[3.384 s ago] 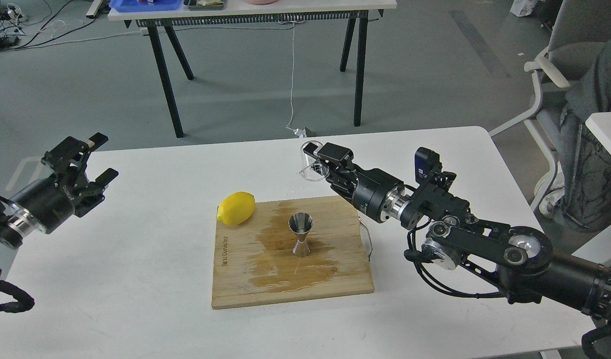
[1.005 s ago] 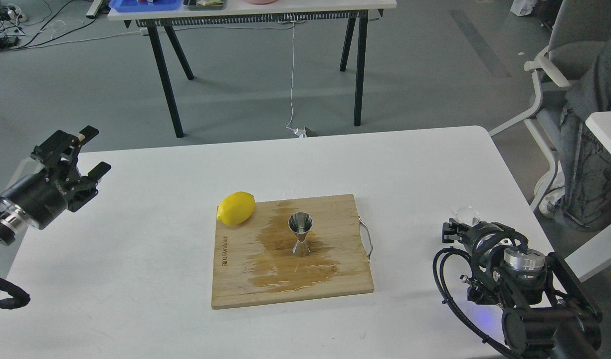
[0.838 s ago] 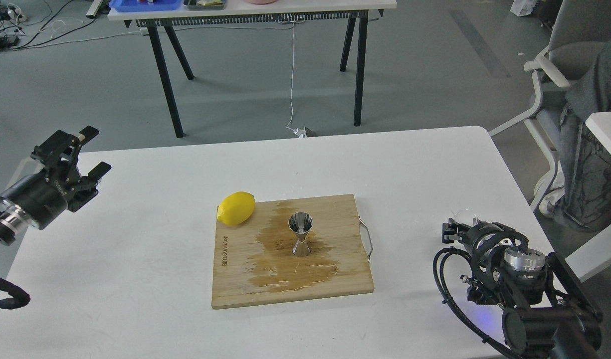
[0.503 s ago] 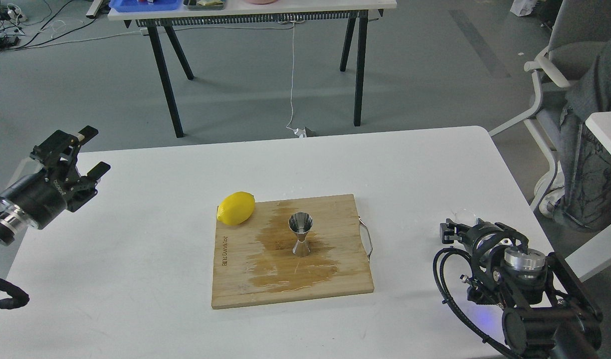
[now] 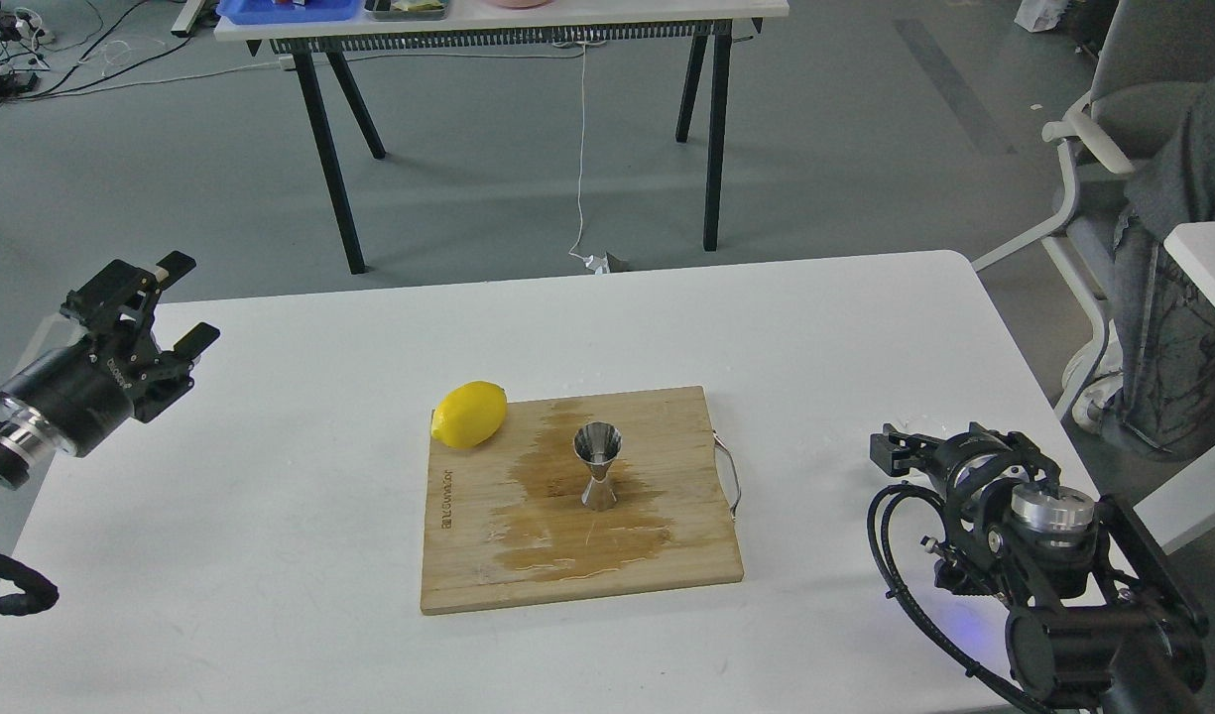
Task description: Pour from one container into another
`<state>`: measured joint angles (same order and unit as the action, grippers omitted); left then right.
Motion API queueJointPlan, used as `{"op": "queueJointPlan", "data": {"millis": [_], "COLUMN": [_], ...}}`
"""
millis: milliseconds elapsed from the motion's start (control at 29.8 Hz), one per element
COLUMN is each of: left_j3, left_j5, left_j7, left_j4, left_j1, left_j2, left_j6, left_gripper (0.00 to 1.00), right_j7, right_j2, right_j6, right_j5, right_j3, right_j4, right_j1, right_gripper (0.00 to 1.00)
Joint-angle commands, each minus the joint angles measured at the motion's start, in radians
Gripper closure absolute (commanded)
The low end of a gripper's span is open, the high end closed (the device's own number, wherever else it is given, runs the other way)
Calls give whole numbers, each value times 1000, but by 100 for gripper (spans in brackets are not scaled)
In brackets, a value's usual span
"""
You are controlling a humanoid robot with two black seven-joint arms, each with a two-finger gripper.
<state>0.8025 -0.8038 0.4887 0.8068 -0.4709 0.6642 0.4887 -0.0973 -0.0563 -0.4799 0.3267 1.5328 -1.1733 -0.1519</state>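
A shiny steel jigger (image 5: pixel 598 464) stands upright near the middle of a wooden cutting board (image 5: pixel 468 555) at the centre of the white desk (image 5: pixel 270 516), ringed by a dark wet stain (image 5: pixel 567 543) that spreads toward the board's near edge. A yellow lemon (image 5: pixel 469 414) rests on the board's far-left corner. At the desk's left edge, the robot's left gripper (image 5: pixel 176 312) hovers above the surface with its two fingers spread apart and nothing between them. Near the desk's right edge, the right gripper (image 5: pixel 890 448) sits low, seen end-on and dark; whether its fingers are parted or closed cannot be told. The clear glass cup cannot be made out here; it may be hidden behind the right arm. A second table (image 5: pixel 607 18) stands on the grey floor beyond.
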Motion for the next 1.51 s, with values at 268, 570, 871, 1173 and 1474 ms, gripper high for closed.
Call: {"op": "queueJointPlan", "data": {"millis": [268,570,871,1173,1474], "left_j3": [-2,1,4,15,24], "left_j5": [2,5,87,153,153], "left_j7": [0,0,0,0,0], "left_j4": [0,0,8,34,48], "left_j1": [2,8,14,18,31], "left_j2": [-9,-11,-5,3,5], "left_j6": [0,0,0,0,0], "left_gripper": [0,0,0,0,0], "right_j7": [-2,157,291,289,281], "right_j2": [-60,-342,-435,-373,-385], "right_j6": [7,194,969,969,969], "right_j5": [-12,-99,-310,-304,-318], "right_j3": [-17,-232,-309,-303,-303], "right_j4": [-57,-45,165,360,363], "right_j1": [-52,-257,-325,-336,-382], "right_gripper": [2,2,2,2,2]}}
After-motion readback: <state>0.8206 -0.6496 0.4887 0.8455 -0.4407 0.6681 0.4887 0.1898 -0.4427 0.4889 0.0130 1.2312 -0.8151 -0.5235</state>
